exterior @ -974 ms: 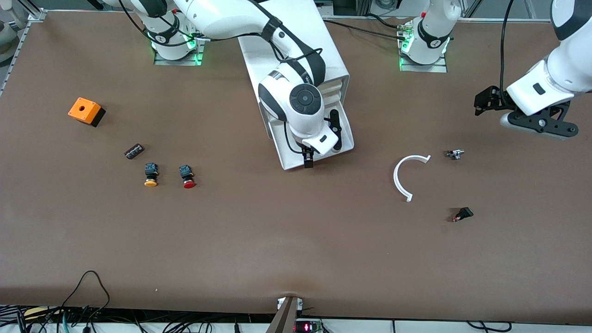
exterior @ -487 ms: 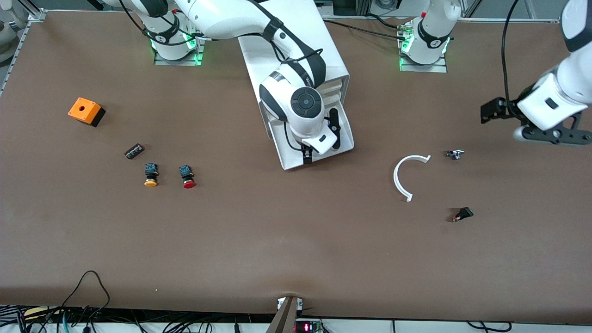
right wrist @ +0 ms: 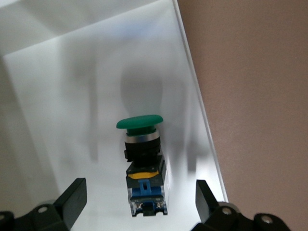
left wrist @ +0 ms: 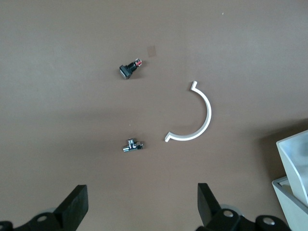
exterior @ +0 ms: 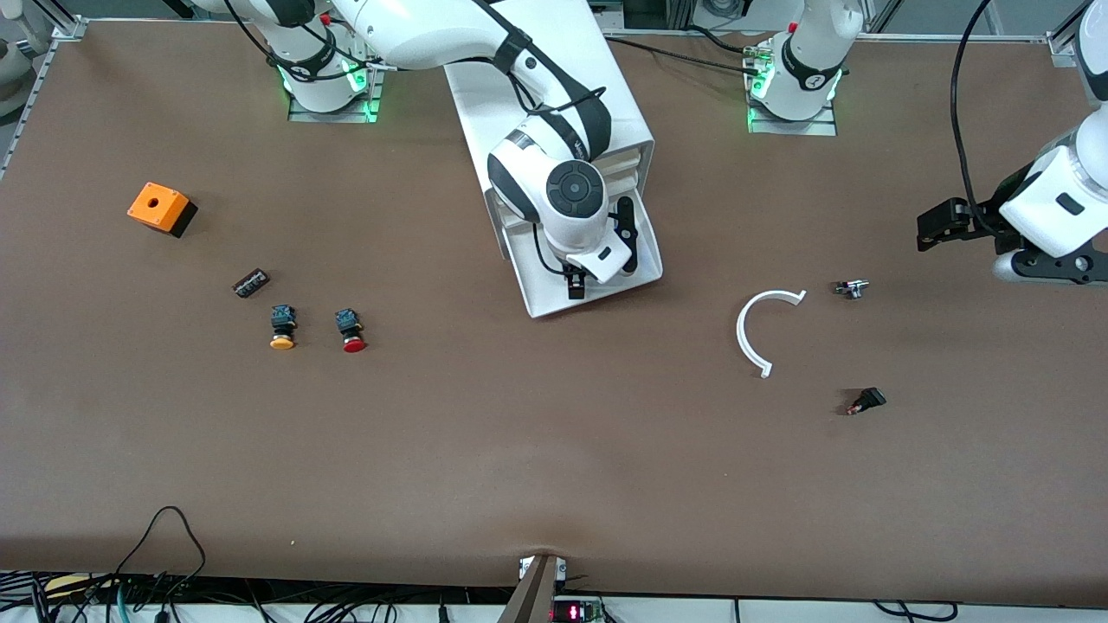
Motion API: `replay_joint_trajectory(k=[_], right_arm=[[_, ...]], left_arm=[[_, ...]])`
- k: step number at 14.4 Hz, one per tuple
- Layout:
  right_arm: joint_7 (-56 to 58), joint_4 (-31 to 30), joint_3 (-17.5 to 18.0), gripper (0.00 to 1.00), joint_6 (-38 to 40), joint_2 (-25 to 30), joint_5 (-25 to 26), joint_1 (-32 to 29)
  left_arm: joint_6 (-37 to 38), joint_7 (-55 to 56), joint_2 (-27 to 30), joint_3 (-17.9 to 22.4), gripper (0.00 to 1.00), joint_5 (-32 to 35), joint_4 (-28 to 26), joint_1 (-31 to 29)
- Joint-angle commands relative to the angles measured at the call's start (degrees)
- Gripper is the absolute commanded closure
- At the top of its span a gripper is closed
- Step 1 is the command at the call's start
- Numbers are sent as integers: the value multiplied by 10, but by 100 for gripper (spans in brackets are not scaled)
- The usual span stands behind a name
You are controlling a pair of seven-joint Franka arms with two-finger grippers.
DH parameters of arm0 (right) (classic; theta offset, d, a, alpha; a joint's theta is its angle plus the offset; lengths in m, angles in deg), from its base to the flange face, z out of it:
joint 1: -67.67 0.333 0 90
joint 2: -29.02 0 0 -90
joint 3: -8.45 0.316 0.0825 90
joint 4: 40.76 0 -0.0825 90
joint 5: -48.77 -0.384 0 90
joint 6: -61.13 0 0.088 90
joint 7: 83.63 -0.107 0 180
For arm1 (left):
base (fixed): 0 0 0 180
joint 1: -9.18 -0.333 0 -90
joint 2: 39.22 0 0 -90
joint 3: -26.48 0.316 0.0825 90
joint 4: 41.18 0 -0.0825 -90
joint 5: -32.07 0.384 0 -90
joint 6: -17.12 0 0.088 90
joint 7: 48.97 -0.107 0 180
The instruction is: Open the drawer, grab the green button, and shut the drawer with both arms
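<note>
The drawer (exterior: 538,298) stands pulled out of the white cabinet (exterior: 625,104) in the middle of the table. In it lies the button (right wrist: 143,163) on its side, green cap (right wrist: 139,122) on a black-and-blue body. My right gripper (exterior: 600,260) hangs over the drawer, open, one finger on each side of the button's body (right wrist: 139,190) and not touching it. The front view hides the button under the right hand. My left gripper (exterior: 939,223) is open and empty (left wrist: 142,192), up over bare table at the left arm's end.
An orange box (exterior: 158,208), a black strip (exterior: 251,283), a yellow-capped button (exterior: 282,327) and a red-capped button (exterior: 351,330) lie toward the right arm's end. A white arc (exterior: 762,329), a metal fitting (exterior: 851,288) and a small black part (exterior: 866,401) lie toward the left arm's end.
The left arm has swung away from the cabinet toward its end of the table. The right hand has crept slightly toward the cabinet over the drawer. Both grippers stay open.
</note>
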Motion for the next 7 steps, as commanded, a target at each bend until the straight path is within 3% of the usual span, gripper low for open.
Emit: replay_joint_trajectory(k=[1,4,5,7], right_arm=[[-6,-62,-1,0,-31,38,-7,4],[-6,-61,-1,0,-34,35,-8,4],[-7,-60,-1,1,-35,32,-8,3],[-3,-60,-1,11,-47,30,-8,3]], left_arm=[[-21,0,17,-6,0,-2,-15,-3],[-92,0,74,-7,0,-2,-108,-6],[-90,1,77,-7,0,-2,-110,-9],[-83,1,75,-4,0,-2,-107,-14]])
